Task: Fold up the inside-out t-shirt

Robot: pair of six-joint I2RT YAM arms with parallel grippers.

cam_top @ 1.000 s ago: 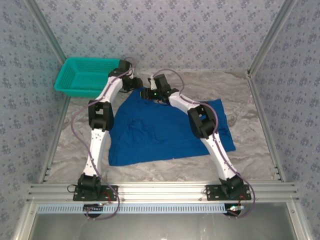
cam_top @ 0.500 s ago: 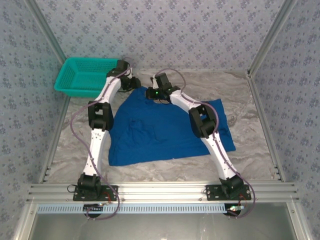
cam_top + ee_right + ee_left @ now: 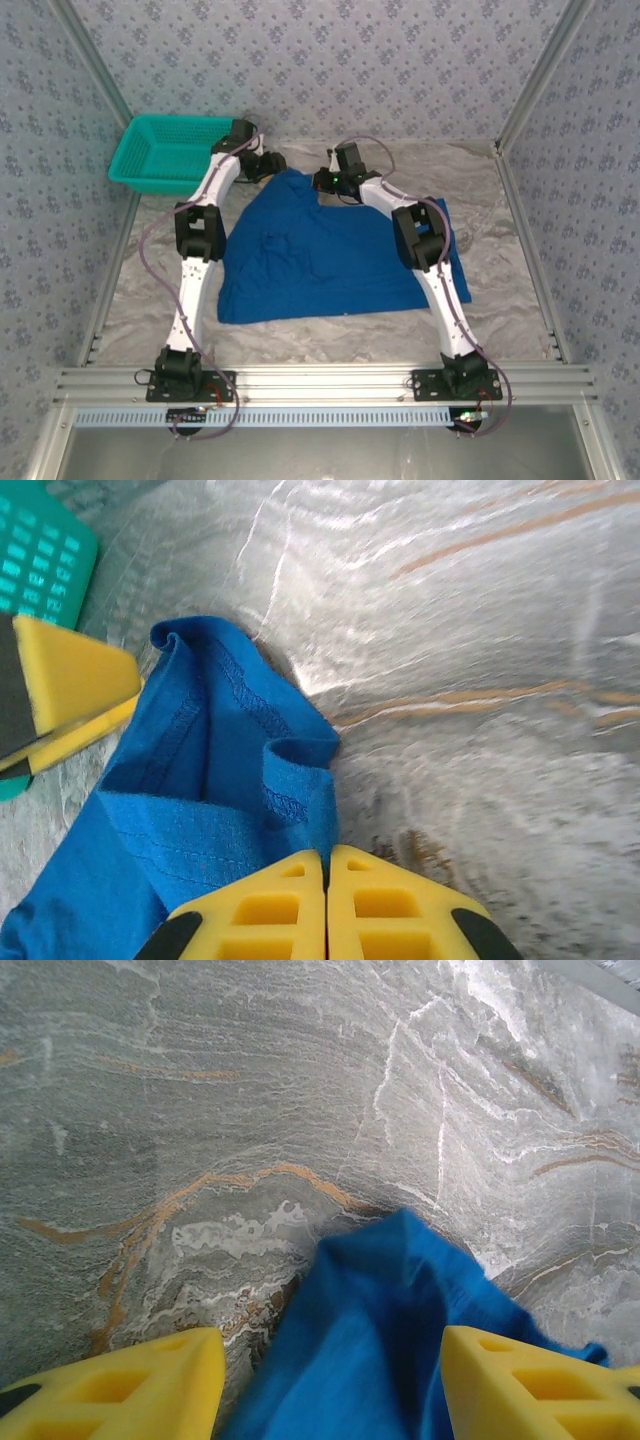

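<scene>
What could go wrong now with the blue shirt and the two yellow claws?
1. The right gripper is shut on just a small bit of the t-shirt hem, so the cloth might slip out when pulled.
2. The left gripper stands open around the shirt's corner, holding nothing; a one-sided pull could bunch the fabric.
3. Both grippers sit close together, so they might bump.
</scene>
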